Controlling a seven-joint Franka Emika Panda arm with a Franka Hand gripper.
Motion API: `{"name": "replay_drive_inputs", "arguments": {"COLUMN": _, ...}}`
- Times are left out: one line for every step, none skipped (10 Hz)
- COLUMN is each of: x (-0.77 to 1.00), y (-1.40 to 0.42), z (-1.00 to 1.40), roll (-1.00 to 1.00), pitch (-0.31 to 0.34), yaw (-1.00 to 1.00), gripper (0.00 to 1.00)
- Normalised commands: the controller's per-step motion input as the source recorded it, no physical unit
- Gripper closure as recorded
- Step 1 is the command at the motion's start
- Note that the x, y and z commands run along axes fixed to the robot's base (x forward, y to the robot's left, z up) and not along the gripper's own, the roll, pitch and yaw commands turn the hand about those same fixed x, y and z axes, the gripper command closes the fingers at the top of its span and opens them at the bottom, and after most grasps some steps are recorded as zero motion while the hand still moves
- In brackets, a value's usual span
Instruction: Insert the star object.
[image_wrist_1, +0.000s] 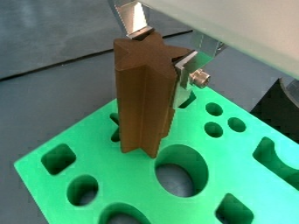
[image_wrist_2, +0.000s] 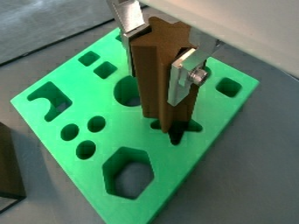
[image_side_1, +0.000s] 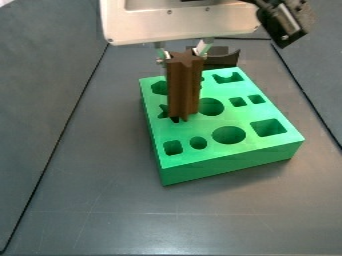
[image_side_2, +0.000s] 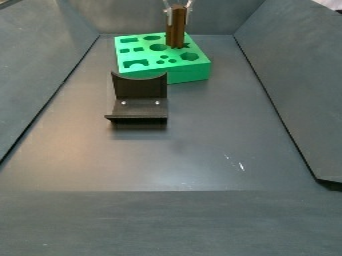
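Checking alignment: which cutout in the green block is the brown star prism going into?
The star-shaped cutout in the green block; the tall brown star prism, held by the tool, is just above it, unlike the round, square, hexagonal holes.

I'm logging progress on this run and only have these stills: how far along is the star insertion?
Done: the pincer has the star object clamped and upright above the green block. In hand: its lower end is just above the star-shaped hole, not yet entering. Left: all of the prism stands above the block, so it must be pushed down, then released.
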Motion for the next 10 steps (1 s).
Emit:
{"name": "replay_drive_inputs", "arguments": {"x": -0.52, "y": 0.00, "z": 0.00, "roll": 0.07, "pitch": 0.000, "yaw": -0.23, "gripper": 1.00}}
{"name": "replay_drive_inputs", "arguments": {"x": -0.39, "y": 0.00, "z": -0.08, "roll": 0.13, "pitch": 0.000, "yaw": -0.03, "gripper": 1.00}}
{"name": "replay_drive_inputs", "arguments": {"x": 0.00, "y": 0.00, "z": -0.35, "roll": 0.16, "pitch": 0.000, "yaw": 0.03, "gripper": 1.00}}
{"name": "replay_drive_inputs", "arguments": {"x": 0.15, "y": -0.05, "z": -0.80, "roll": 0.15, "pitch": -0.003, "yaw": 0.10, "gripper": 1.00}}
{"name": "replay_drive_inputs", "arguments": {"x": 0.42, "y": -0.05, "z": -0.97, "roll": 0.14, "pitch": 0.000, "yaw": 0.16, "gripper": 1.00}}
{"name": "replay_drive_inputs", "arguments": {"x": 0.45, "y": -0.04, "z": -0.93, "roll": 0.15, "pitch": 0.000, "yaw": 0.17, "gripper": 1.00}}
{"name": "replay_drive_inputs", "arguments": {"x": 0.42, "y": -0.02, "z": -0.90, "roll": 0.16, "pitch": 0.000, "yaw": 0.18, "gripper": 1.00}}
{"name": "replay_drive_inputs", "arguments": {"x": 0.25, "y": 0.00, "z": -0.90, "roll": 0.17, "pitch": 0.000, "yaw": 0.23, "gripper": 1.00}}
{"name": "replay_drive_inputs", "arguments": {"x": 0.17, "y": 0.00, "z": -1.00, "roll": 0.11, "pitch": -0.004, "yaw": 0.26, "gripper": 1.00}}
{"name": "replay_drive_inputs", "arguments": {"x": 0.18, "y": 0.00, "z": -1.00, "roll": 0.06, "pitch": -0.010, "yaw": 0.15, "gripper": 1.00}}
